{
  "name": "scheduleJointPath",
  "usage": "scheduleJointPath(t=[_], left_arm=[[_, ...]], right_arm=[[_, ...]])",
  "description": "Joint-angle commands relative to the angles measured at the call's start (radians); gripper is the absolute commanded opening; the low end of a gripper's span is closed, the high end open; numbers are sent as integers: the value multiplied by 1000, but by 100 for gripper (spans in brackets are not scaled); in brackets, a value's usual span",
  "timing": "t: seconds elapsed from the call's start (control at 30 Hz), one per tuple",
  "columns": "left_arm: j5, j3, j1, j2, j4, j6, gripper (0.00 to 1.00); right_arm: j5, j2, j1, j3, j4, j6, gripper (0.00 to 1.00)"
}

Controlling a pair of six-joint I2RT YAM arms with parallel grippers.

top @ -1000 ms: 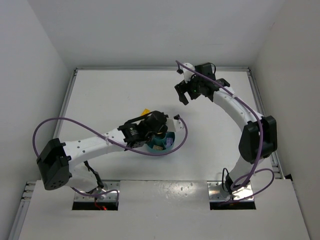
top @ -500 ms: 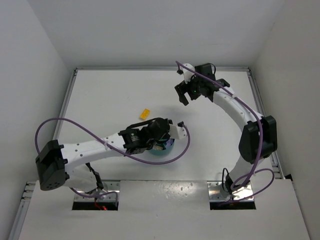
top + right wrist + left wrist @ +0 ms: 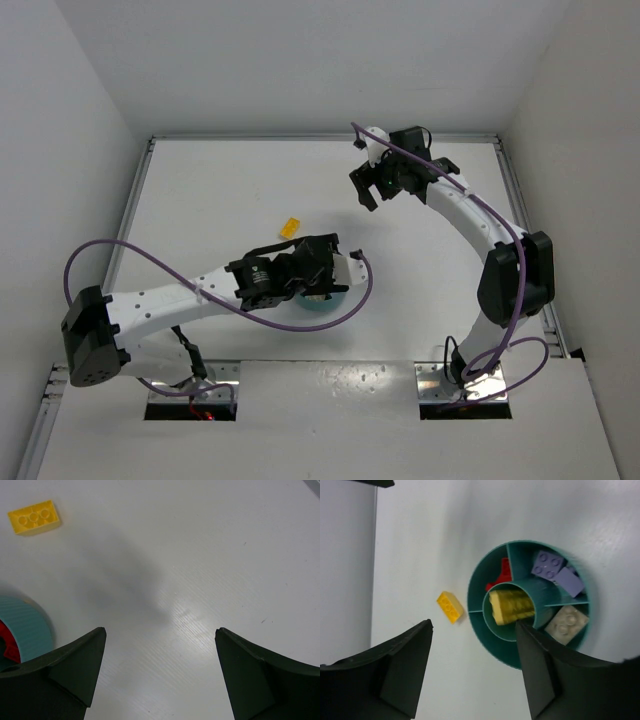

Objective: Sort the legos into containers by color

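The teal dish (image 3: pixel 507 652) lies under my left gripper (image 3: pixel 472 623), which is open and empty above its near-left rim. The central cup holds a yellow lego (image 3: pixel 512 606). The ring sections hold a red lego (image 3: pixel 504 572), two purple legos (image 3: pixel 549 565) and a beige lego (image 3: pixel 566 625). A loose yellow lego (image 3: pixel 450 606) lies on the table just left of the dish; it also shows from above (image 3: pixel 290 227) and in the right wrist view (image 3: pixel 34 516). My right gripper (image 3: pixel 160 630) is open and empty over bare table, far right of the dish. No black lego shows.
From above, my left gripper (image 3: pixel 322 272) hides most of the dish (image 3: pixel 325 302). My right gripper (image 3: pixel 375 185) hovers at the back right. The dish's rim (image 3: pixel 25 627) shows at the left edge of the right wrist view. White walls bound the table.
My left gripper has drawn back toward the near side over the dish, uncovering the loose yellow lego. The right arm has not moved.
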Motion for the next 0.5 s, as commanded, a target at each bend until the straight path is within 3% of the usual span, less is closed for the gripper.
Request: scheduleJointPath(t=[0.0, 0.17, 0.23, 0.27, 0.33, 0.47], left_arm=[[148, 53, -5, -81, -44, -28, 74], [215, 76, 30, -170, 9, -143, 80], [175, 96, 110, -170, 37, -235, 97], [152, 106, 138, -170, 74, -263, 100], [83, 117, 220, -144, 94, -341, 100], [153, 206, 398, -12, 15, -430, 100]], right_arm=[[1, -40, -5, 18, 29, -13, 90], [1, -40, -5, 18, 29, -13, 90], [1, -40, -5, 18, 29, -13, 90], [1, -40, -5, 18, 29, -13, 90], [1, -31, -5, 18, 29, -13, 90], [1, -31, -5, 18, 29, -13, 90]])
